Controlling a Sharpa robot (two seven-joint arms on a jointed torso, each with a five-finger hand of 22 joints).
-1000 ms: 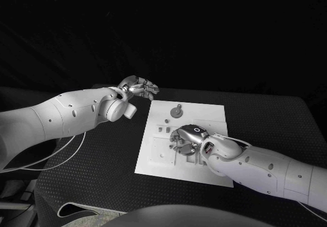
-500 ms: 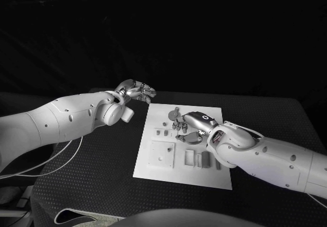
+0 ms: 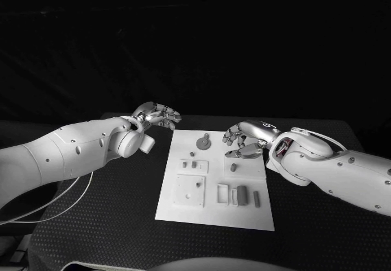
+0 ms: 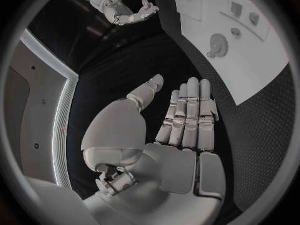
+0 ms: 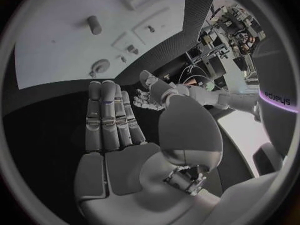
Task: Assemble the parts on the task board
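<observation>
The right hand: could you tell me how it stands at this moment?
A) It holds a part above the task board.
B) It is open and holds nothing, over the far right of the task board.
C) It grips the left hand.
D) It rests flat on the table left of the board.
B: the right hand hangs over the far right part of the task board, fingers apart and nothing in them, as its wrist view also shows.

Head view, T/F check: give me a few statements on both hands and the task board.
1. The right hand holds a part. False: its fingers are apart, holding nothing.
2. The left hand is off the task board, past its far left corner. True.
3. A round disc part lies near the board's far edge. True.
4. The left hand rests on the board. False: it is over the black table.
</observation>
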